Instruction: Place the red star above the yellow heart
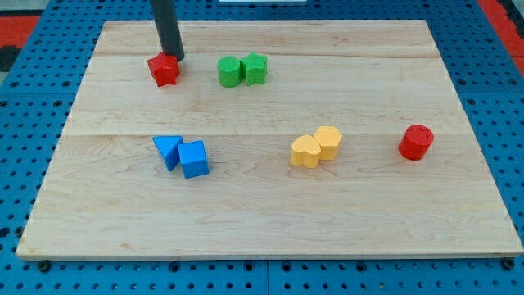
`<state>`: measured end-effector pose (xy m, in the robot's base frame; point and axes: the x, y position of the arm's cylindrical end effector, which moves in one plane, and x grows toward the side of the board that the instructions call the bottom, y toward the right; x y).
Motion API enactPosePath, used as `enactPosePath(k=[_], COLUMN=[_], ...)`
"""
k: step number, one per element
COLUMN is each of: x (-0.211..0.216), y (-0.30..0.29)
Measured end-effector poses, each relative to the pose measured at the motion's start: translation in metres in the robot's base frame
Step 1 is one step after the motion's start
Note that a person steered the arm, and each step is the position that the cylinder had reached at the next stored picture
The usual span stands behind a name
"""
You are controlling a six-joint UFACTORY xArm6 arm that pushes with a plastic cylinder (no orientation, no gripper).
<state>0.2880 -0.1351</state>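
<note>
- While my rod comes down from the view's top edge, leaning slightly, my tip (176,57) sits at the far left of the wooden board (270,221), touching the far right edge of the red star (164,70).
- As a bare rod with nothing to open or close, it grips nothing; it only rests against the star's side.
- Red blocks: two. The star lies at the far left, and a red cylinder (416,142) stands well apart at the right side of the board.
- Green blocks: two, touching each other at the far side: a green cylinder (229,72) on the left and a ridged green block (255,68) on the right, whose exact shape I cannot make out.
- Blue blocks: two, touching, at the near left: a blue triangle-like piece (168,151) and a blue cube (194,159).
- Yellow blocks: two, touching, right of centre: the yellow heart (306,152) and, just beyond it to the right, a yellow hexagon-like block (328,141).
- The star lies just left of and nearer than my tip, while the heart is well apart, nearer and to the right.
- A blue pegboard (24,123) surrounds the board.
</note>
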Motion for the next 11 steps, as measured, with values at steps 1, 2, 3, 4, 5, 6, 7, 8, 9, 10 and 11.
enactPosePath(k=[1,2,3,4,5,6,7,8,9,10,11], x=[0.005,-0.004,-0.050,-0.056,-0.045,-0.045,-0.028,0.039,0.040,0.054,0.094], y=[0.019,0.015,-0.004,-0.035,-0.042,-0.042,-0.041,-0.030,-0.030,-0.025,-0.015])
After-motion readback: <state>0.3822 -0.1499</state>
